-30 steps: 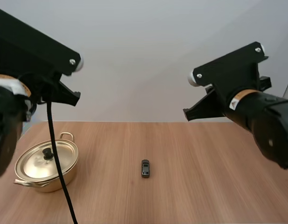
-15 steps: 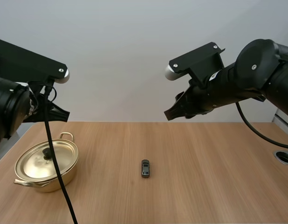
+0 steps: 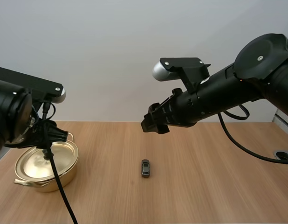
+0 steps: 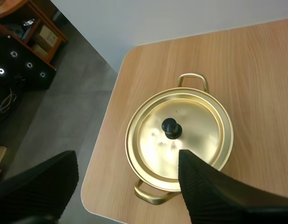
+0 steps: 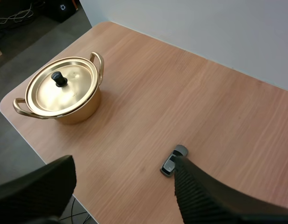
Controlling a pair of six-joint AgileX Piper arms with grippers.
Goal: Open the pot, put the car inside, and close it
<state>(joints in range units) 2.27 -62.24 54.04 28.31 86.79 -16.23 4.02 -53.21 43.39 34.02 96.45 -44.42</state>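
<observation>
1. Gold pot (image 3: 37, 183) at the lower left of the high view, near the left edge of the wooden table (image 3: 214, 182); lid (image 3: 34, 163) on, black knob (image 4: 171, 128) at its centre.
2. Small dark car (image 3: 145, 168) at lower centre of that view, flat on bare wood, well apart from the pot.
3. Left gripper (image 4: 127, 156) poised above the pot, fingers wide apart, touching nothing; from the left wrist, knob seen between the two fingers.
4. Right gripper (image 5: 124, 161) raised over the table at the centre of the high view, above and behind the car; fingers spread, holding nothing; from the right wrist, car just past one fingertip, pot farther off.
</observation>
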